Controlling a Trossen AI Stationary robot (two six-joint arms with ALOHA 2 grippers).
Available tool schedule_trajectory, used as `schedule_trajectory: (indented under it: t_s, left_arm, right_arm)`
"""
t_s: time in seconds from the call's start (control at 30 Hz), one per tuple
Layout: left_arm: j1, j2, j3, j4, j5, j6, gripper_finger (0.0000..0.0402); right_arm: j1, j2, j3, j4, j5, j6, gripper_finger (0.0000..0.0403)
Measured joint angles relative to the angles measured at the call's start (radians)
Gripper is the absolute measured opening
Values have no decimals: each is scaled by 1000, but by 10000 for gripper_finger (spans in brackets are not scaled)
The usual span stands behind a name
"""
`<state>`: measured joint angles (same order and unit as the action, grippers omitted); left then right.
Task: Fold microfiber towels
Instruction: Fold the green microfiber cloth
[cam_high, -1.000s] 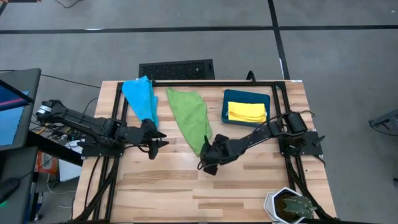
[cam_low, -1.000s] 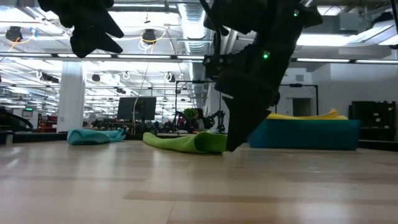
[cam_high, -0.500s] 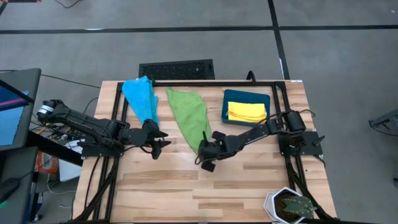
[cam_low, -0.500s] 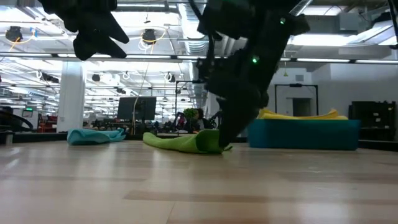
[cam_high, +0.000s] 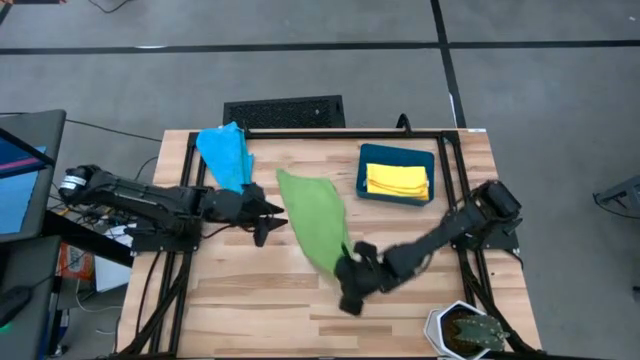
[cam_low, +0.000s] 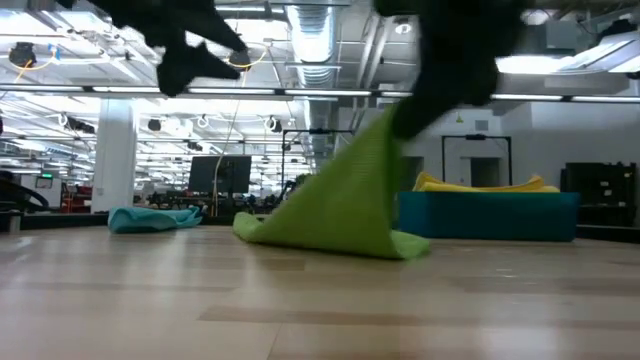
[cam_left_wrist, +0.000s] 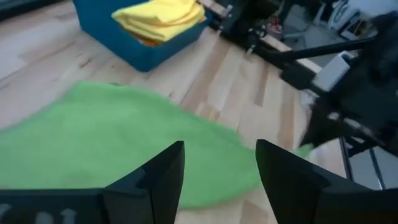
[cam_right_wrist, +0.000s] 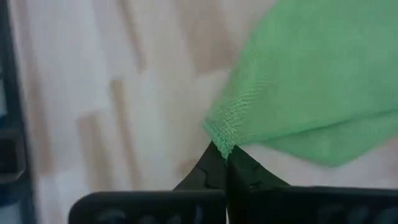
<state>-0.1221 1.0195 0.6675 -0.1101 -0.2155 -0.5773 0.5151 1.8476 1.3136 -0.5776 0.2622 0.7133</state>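
A green microfiber towel (cam_high: 312, 218) lies mid-table, running from far-left to near-right. Its near end is raised (cam_low: 352, 185) and its lower edge rests on the wood (cam_low: 330, 240). My right gripper (cam_right_wrist: 224, 158) is shut on it near the table's front (cam_high: 350, 275). My left gripper (cam_high: 270, 212) hovers open just left of the towel, which spreads beyond its fingers (cam_left_wrist: 112, 149). A light blue towel (cam_high: 225, 155) lies bunched at the far left. A yellow towel (cam_high: 397, 180) sits in the teal bin (cam_high: 368, 165). My right gripper pinches the green towel's near corner (cam_right_wrist: 219, 144) between its two fingertips, only at their free ends. The fingers slant down from the table's right. The corner is lifted clear, and the cloth slopes taut from it down to the part that lies on the table (cam_low: 300, 232).
A black frame (cam_high: 300, 131) runs along the table's far side and down both sides. A potted plant (cam_high: 465, 330) stands at the near right corner. Bare wood (cam_high: 250, 300) lies near the front left.
My right gripper has shut on the green towel's near corner, then moved up and toward the table's near edge. It has raised that end and dragged the whole towel a little nearer. My left gripper has moved right, toward the green towel, staying open.
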Motion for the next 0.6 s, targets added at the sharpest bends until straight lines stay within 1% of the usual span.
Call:
schedule_trajectory:
  t_s: [0.07, 0.13, 0.2, 0.27, 0.37, 0.53, 0.6]
  left_arm:
    - [39, 47, 0, 53, 51, 17, 192]
    - [81, 100, 0, 88, 109, 36, 192]
    - [122, 175, 13, 137, 196, 66, 192]
    - [159, 269, 54, 150, 275, 114, 192]
    - [199, 421, 156, 124, 350, 217, 192]
    - [277, 641, 364, 47, 362, 332, 192]
    - [314, 717, 451, 10, 387, 373, 192]
  right_arm:
    - [54, 22, 0, -16, -6, 68, 12]
    - [103, 26, -4, -58, -6, 139, 26]
    - [140, 32, 1, -41, -6, 208, 41]
    - [168, 34, -3, -67, -5, 274, 47]
    - [206, 36, -1, -60, -1, 335, 45]
    - [240, 39, -2, -63, -5, 385, 41]
    - [244, 39, -2, -64, -5, 408, 42]
